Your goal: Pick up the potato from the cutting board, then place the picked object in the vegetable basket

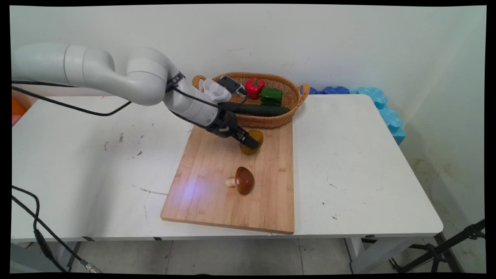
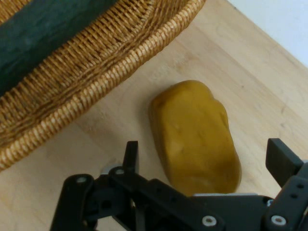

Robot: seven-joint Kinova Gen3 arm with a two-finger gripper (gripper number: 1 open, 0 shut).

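- The yellow-brown potato (image 1: 254,142) is partly hidden in the main view by the gripper (image 1: 250,142); in the hand view the black linkage covers its near end.
- The dark green cucumber (image 1: 259,109) has its left end hidden behind the arm; the hand view cuts it off at the top left corner.
- The wicker basket (image 1: 279,120) shows only part of its wall in the hand view.
- The blue foam pieces (image 1: 381,104) are partly hidden behind the counter (image 1: 348,162).

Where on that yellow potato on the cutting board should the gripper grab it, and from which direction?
Probably across the potato's narrow middle, coming down from above. It lies flat on the cutting board, elongated, clear of the wicker basket. The open gripper already straddles its shorter width, one finger either side.
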